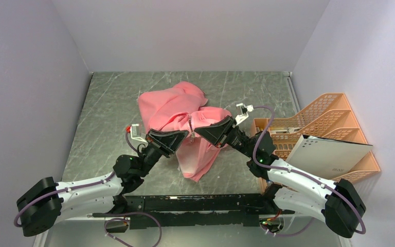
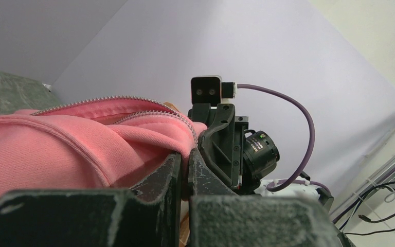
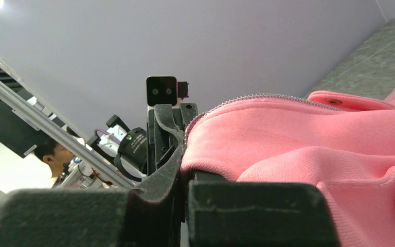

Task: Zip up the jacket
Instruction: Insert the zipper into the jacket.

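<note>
Two arms are engaged, one on each side of the zip.

Top view: the jacket (image 1: pixel 172 105) is bunched mid-tabletop (image 1: pixel 108 103). Its long axis runs roughly 12 to 6 o'clock, with one panel trailing toward 6. The left jaws enter from 8 o'clock and the right jaws from 4 o'clock. Their tips almost meet over the front opening, so neither is nearer. A short run of zipper teeth (image 1: pixel 190 123) shows between them, pointing 12 to 6.

Left wrist view: the jaws are closed to a thin slit, pinching the jacket (image 2: pixel 56 149) at its edge. The zipper teeth (image 2: pixel 108 98) arc from 9 o'clock toward centre.

Right wrist view: the jaws are likewise clamped on a fold of the jacket (image 3: pixel 298 144). The zipper teeth (image 3: pixel 267 95) run from centre toward 3 o'clock.

The pull can't be made out in any view. Judgement: the next move depends on finding it along that tooth line.
</note>
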`<state>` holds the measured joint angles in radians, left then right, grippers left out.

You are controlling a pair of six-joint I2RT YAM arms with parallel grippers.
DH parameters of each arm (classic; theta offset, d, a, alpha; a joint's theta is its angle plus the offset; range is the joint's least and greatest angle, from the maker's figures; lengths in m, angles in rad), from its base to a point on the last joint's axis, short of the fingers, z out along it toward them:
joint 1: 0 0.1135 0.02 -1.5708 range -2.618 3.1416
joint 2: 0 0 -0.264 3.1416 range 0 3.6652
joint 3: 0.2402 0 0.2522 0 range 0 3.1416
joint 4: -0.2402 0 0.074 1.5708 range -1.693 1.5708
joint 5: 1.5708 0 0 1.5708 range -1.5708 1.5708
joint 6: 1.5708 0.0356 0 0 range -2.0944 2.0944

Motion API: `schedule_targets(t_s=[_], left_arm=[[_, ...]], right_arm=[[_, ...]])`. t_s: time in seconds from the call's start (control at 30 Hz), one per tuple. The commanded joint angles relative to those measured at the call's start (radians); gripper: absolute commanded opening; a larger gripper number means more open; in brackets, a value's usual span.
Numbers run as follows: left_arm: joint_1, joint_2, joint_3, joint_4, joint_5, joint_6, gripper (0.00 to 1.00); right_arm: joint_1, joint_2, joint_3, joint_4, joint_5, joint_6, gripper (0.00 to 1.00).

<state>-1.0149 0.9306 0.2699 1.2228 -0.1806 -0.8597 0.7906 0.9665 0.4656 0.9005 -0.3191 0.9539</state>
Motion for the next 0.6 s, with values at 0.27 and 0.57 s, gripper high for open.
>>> schedule_targets(t_s=[0.27,0.57], left_arm=[[-0.005,-0.001,0.070,0.051,0.094,0.012,0.05],[-0.005,-0.012,0.073,0.004,0.090,0.033,0.05]], right_arm=[[0.002,-0.050,0.010,0.007,0.056,-0.003,0.00],[0.002,-0.055,0.008,0.009,0.065,-0.001,0.00]])
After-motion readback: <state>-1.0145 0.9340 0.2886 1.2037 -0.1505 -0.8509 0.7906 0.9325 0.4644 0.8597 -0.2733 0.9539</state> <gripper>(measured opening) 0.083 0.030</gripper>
